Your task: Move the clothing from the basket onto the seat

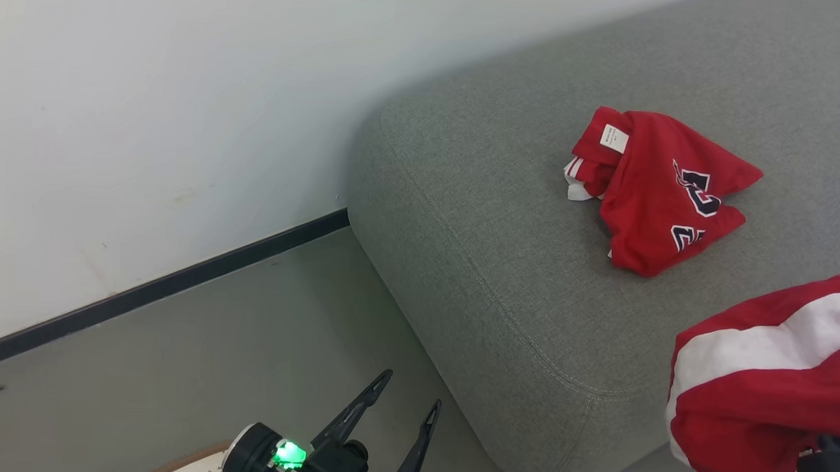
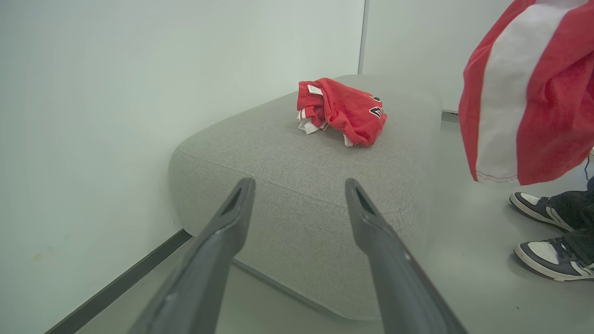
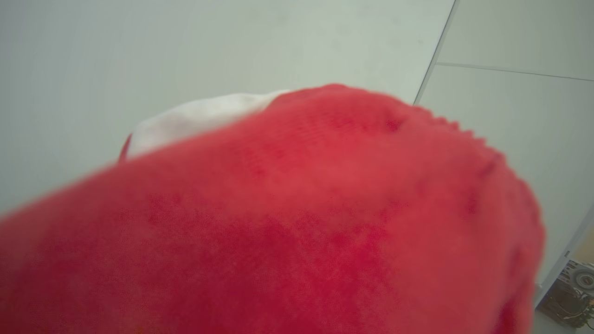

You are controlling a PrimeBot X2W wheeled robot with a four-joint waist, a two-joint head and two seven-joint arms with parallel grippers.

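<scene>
Left tool [image 2: 299,182] agape, empty | right tool [image 1: 830,465] clamps striped garment [image 1: 757,387] | numbered garment [image 1: 655,192] on seat [image 1: 475,266] | shoes [image 2: 550,257] nearby

Striped garment [image 3: 325,222] blurred close-up; basket [image 1: 199,471] cropped at bottom edge.

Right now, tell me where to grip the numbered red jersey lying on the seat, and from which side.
Take the bunched ridge along the top of the numbered jersey, near its white tag, coming down from above. It lies crumpled on the seat, so the raised folds likely give the jaws fabric to pinch; its flat edges hug the cushion.
</scene>
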